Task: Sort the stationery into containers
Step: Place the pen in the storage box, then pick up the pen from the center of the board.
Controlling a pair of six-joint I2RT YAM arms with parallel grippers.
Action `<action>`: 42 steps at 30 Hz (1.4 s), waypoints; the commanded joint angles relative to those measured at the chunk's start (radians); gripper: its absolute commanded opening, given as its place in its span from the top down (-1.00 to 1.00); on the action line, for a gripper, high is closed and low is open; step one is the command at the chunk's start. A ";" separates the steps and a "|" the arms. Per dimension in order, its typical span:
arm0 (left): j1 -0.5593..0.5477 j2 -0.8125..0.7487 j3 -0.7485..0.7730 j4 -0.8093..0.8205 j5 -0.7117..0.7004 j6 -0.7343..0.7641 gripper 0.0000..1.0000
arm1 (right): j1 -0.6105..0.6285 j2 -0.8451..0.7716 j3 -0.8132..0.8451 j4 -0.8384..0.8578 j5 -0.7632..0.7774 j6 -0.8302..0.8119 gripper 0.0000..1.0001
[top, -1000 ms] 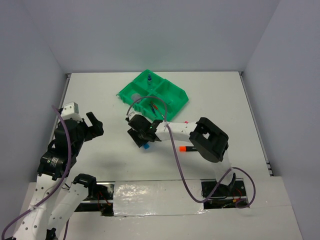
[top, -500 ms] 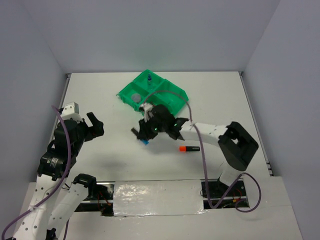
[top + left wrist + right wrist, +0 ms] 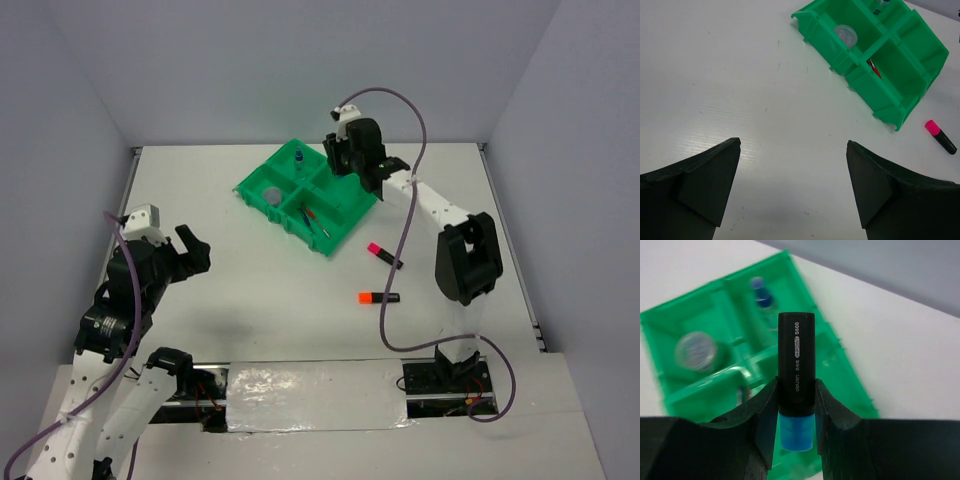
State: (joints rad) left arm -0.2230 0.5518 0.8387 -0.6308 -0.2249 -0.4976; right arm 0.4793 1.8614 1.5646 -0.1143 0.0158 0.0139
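The right gripper point(image 3: 796, 405) has its jaws partly closed on a black highlighter with a blue cap point(image 3: 796, 360). They pinch it where body meets cap, and the black barrel juts out past the fingertips. In the top view this gripper point(image 3: 347, 152) hangs above the far right side of the bright green plastic four-compartment tray point(image 3: 352, 227).

In the tray, a round grey tin point(image 3: 272, 195) lies in the left compartment. A small clear blue-capped bottle point(image 3: 298, 157) is in the far one, and thin blue and red pens point(image 3: 315, 220) are in the near one.

The left gripper point(image 3: 792, 165) stands fully spread and holds nothing, raised over the white table point(image 3: 250, 300) well left of the tray.

A black pink-capped highlighter point(image 3: 385, 255) lies on the table near the tray's near corner. A black orange-capped highlighter point(image 3: 378, 298) lies nearer the arms' bases.
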 commanded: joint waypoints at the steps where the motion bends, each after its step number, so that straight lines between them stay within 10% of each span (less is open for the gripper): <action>1: 0.005 -0.003 -0.009 0.043 0.027 0.024 -0.99 | -0.056 0.106 0.136 -0.111 0.032 -0.097 1.00; 10: 0.005 0.014 -0.009 0.052 0.048 0.031 -0.99 | -0.087 0.215 0.198 -0.165 -0.011 -0.149 0.73; 19: 0.005 0.014 -0.010 0.057 0.058 0.036 -0.99 | -0.088 0.151 0.157 -0.160 -0.017 -0.132 -0.35; 33: 0.005 0.010 -0.013 0.060 0.076 0.037 -0.99 | -0.100 -0.303 -0.457 -0.137 -0.016 0.101 -0.41; 42: 0.004 0.016 -0.009 0.056 0.064 0.041 -0.99 | -0.096 -0.176 -0.472 -0.353 0.040 0.084 -0.41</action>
State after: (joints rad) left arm -0.2230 0.5697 0.8299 -0.6155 -0.1585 -0.4728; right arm 0.3836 1.6619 1.0992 -0.4126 0.0532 0.1028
